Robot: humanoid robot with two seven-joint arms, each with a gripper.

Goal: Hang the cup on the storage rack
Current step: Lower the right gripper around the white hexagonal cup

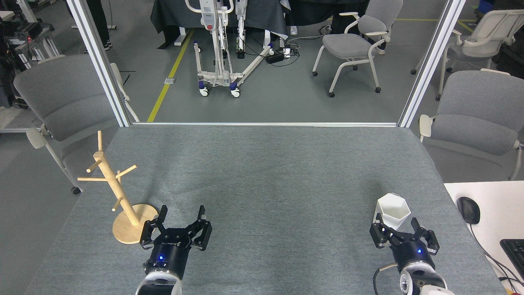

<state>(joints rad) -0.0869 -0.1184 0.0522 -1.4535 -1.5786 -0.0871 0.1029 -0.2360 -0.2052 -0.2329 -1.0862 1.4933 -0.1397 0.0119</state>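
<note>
The white faceted cup (393,211) stands upright near the table's right front, its hexagonal rim facing up. My right gripper (396,222) is open right in front of it, its fingers (414,224) reaching up at either side of the cup's lower part; I cannot tell whether they touch it. The wooden storage rack (118,190) stands on its round base at the table's left edge, its pegs bare. My left gripper (182,212) is open just right of the rack's base, with nothing between its fingers.
The grey table (262,172) spreads between rack and cup. A white desk with a black mouse (468,209) and keyboard (515,252) adjoins the right edge. Grey chairs (475,119) stand at both sides beyond the table.
</note>
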